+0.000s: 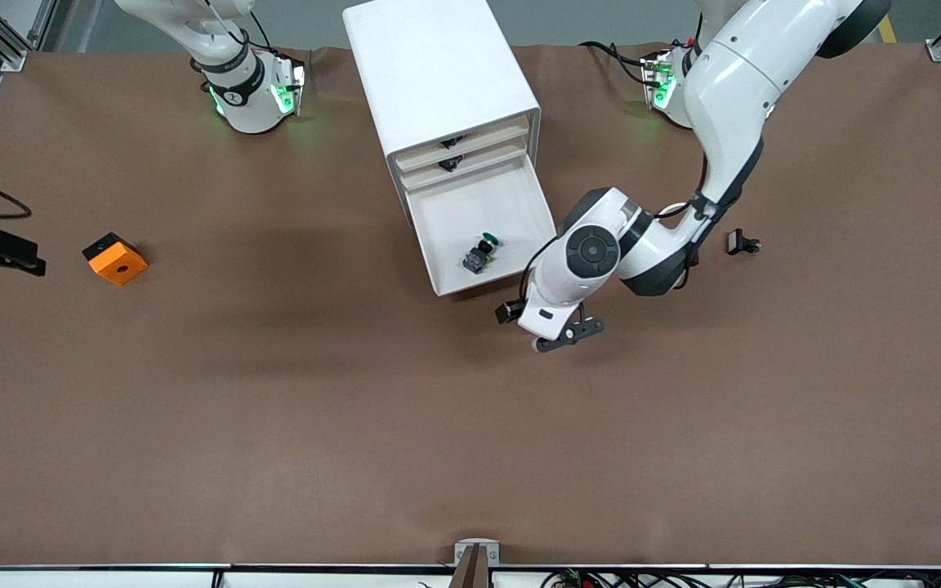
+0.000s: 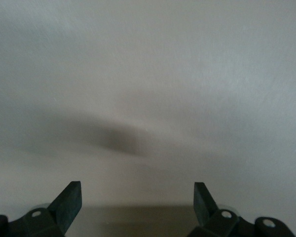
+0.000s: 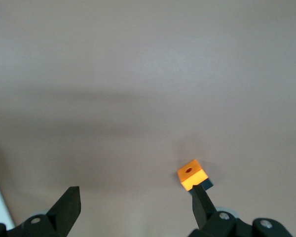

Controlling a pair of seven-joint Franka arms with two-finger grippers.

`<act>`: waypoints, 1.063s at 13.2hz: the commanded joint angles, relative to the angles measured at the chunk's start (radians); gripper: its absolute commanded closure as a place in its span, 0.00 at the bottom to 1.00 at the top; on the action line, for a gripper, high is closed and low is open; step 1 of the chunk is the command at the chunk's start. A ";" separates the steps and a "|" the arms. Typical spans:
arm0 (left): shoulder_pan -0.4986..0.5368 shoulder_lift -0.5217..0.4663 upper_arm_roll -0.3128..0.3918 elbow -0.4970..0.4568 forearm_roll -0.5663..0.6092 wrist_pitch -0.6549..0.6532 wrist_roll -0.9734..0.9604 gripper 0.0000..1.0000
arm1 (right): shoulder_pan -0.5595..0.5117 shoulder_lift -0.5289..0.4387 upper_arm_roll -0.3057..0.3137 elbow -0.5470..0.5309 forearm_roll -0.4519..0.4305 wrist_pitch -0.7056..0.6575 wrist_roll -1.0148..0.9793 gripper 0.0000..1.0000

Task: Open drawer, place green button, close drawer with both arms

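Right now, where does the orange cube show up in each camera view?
Front view: the orange cube sits on the brown table toward the right arm's end.
Left wrist view: not in it.
Right wrist view: the cube lies by one finger of the right hand.
Shared landmark: the brown table.

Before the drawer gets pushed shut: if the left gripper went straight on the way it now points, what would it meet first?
Probably the open drawer's front. The left gripper, fingers apart, faces a plain pale surface that fills its wrist view, and from the front it sits just outside that front panel. Depth is unclear. The button lies inside the drawer.
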 commanded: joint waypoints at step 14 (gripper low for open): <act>-0.253 0.007 -0.009 0.013 -0.233 -0.204 -0.151 0.00 | 0.101 -0.317 -0.042 -0.270 0.026 -0.003 0.097 0.00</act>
